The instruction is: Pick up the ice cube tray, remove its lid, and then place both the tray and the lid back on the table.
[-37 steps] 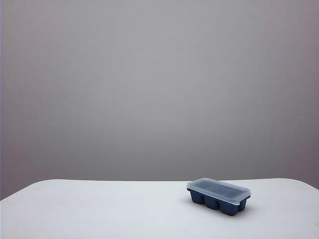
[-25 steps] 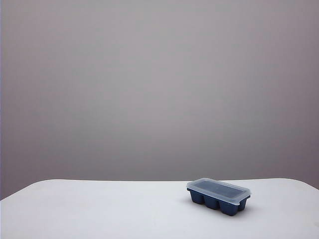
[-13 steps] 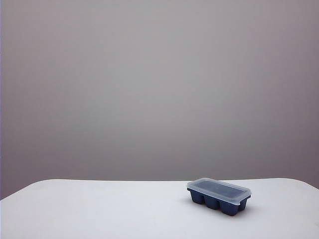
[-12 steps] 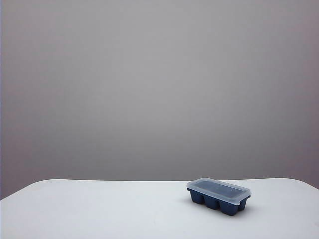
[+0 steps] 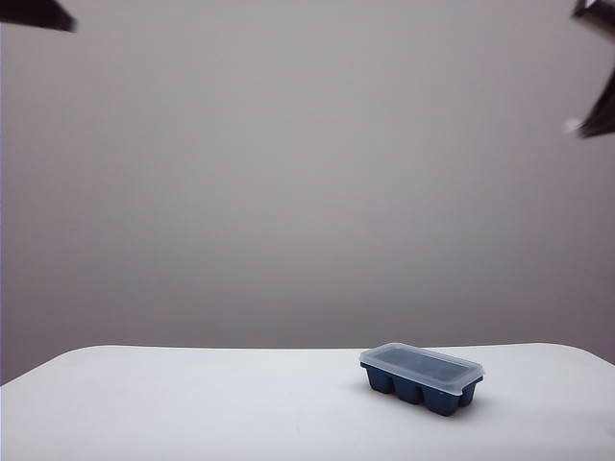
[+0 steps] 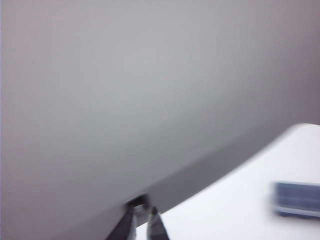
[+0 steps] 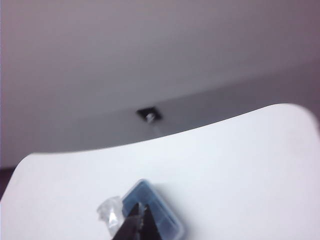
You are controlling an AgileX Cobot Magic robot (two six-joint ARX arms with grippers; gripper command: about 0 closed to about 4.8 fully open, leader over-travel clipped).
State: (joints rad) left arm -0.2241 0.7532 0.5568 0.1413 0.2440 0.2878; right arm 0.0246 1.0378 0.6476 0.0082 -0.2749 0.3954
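The dark navy ice cube tray (image 5: 408, 387) stands on the white table (image 5: 192, 403) at the right, with the frosted clear lid (image 5: 423, 362) closed on top. In the right wrist view my right gripper (image 7: 139, 206) is shut and empty. It hangs above the tray (image 7: 160, 215), apart from it, and a clear tab (image 7: 111, 212) sticks out at its fingertip. My left gripper (image 6: 143, 210) has its fingers nearly together and holds nothing. It is well away from the blurred tray (image 6: 297, 199).
Dark parts of the two arms show at the exterior view's upper left corner (image 5: 34, 13) and upper right edge (image 5: 598, 106), high above the table. A plain grey wall stands behind. A small dark fitting (image 7: 150, 116) sits on that wall.
Dark arm parts have come into the exterior view's top corners, where nothing showed before. The tray with its lid has not moved.
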